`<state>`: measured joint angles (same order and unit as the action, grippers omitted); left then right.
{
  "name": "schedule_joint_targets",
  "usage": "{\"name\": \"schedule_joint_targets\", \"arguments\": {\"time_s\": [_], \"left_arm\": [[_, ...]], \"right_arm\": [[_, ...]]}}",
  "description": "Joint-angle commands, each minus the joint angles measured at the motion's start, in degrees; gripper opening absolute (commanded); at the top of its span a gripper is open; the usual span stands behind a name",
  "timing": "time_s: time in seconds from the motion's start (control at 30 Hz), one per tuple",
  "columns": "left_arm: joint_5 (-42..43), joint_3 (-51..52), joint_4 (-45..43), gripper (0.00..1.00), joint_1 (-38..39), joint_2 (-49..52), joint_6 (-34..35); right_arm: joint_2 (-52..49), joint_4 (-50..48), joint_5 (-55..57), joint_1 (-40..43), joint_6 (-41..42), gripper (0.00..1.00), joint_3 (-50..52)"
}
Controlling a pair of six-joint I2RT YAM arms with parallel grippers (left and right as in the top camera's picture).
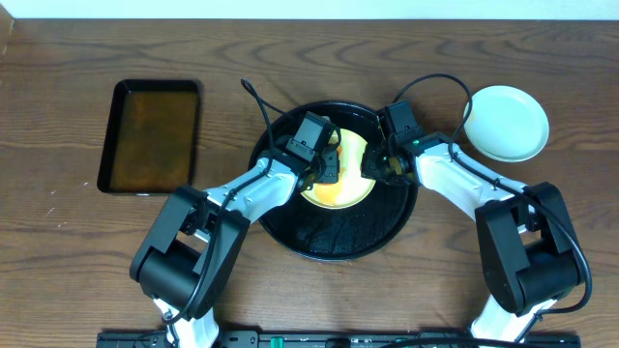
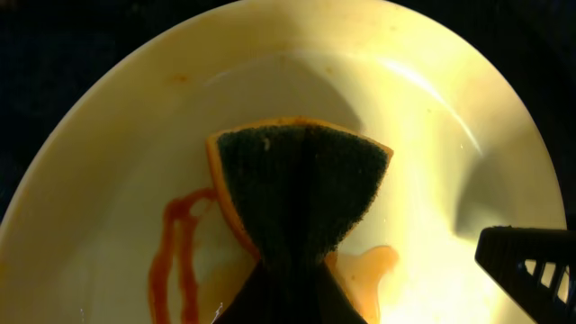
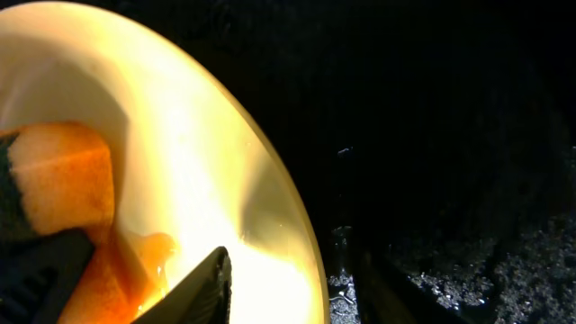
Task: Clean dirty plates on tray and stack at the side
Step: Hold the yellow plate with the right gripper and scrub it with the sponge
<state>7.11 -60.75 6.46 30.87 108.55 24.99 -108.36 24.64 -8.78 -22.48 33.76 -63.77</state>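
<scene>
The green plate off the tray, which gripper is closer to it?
Right. The right gripper is at the rim of the yellow plate, on the side facing the green plate. The left gripper, pressing a sponge on the yellow plate, is farther away.

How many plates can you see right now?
2. A yellow plate lies in the round black tray; a pale green plate sits right of it. Another may be hidden beneath.

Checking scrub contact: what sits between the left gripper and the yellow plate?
A sponge, orange with a dark scouring face, pinched by the left gripper against the yellow plate; the left wrist view shows it.
</scene>
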Motion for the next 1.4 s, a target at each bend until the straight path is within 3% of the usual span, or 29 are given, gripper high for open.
{"name": "schedule_joint_targets", "arguments": {"time_s": [0.0, 0.13, 0.17, 0.2, 0.23, 0.5, 0.77, 0.87, 1.13, 1.27, 1.37], "left_arm": [[-2.05, -0.5, 0.02, 0.08, -0.2, 0.85, 3.28], [-2.01, -0.5, -0.24, 0.07, -0.2, 0.85, 3.67], [-1.86, -0.5, -0.44, 0.07, -0.2, 0.72, 3.65], [-1.57, -0.5, -0.7, 0.07, -0.2, 0.7, 3.67], [-0.9, -0.5, -1.05, 0.07, -0.2, 0.46, 4.02], [1.86, -0.59, -4.0, 0.07, -0.2, -1.05, 7.13], [1.7, 0.59, -3.06, 0.07, 0.13, -1.01, 18.12], [-2.08, 0.81, 0.7, 0.08, 0.13, -0.2, 20.22], [-14.4, 0.92, 8.22, 0.07, -2.89, 0.85, 18.23], [-14.67, 0.83, 9.6, 0.07, -6.4, -0.9, 11.78], [-14.64, 0.74, 9.44, 0.08, -6.97, -4.02, 10.58]], "right_arm": [[-1.38, 1.09, 1.7, -0.11, -0.02, 0.5, 0.74], [-0.81, 2.01, 1.2, -0.11, -0.2, 0.51, 0.74], [-0.72, 2.25, 1.2, -0.11, -0.2, 0.36, 0.74], [-0.72, 2.6, 1.18, -0.11, -0.2, 0.09, 0.74], [-0.72, 3.08, 1.16, -0.11, -0.15, 0.02, 0.74], [-0.72, 3.82, 1.22, -0.11, -0.15, 0.01, 0.74], [-0.72, 3.17, 1.25, -0.11, -0.15, 0.01, 0.74], [-0.72, 3.17, 1.22, -0.11, -0.15, 0.01, 0.74], [-0.72, 3.23, 1.25, -0.11, -0.17, 0.01, 0.76], [-0.72, 3.19, 1.25, -0.11, -0.17, 0.01, 0.76], [-0.72, 3.15, 1.25, -0.11, -0.17, 0.01, 0.76]]}}
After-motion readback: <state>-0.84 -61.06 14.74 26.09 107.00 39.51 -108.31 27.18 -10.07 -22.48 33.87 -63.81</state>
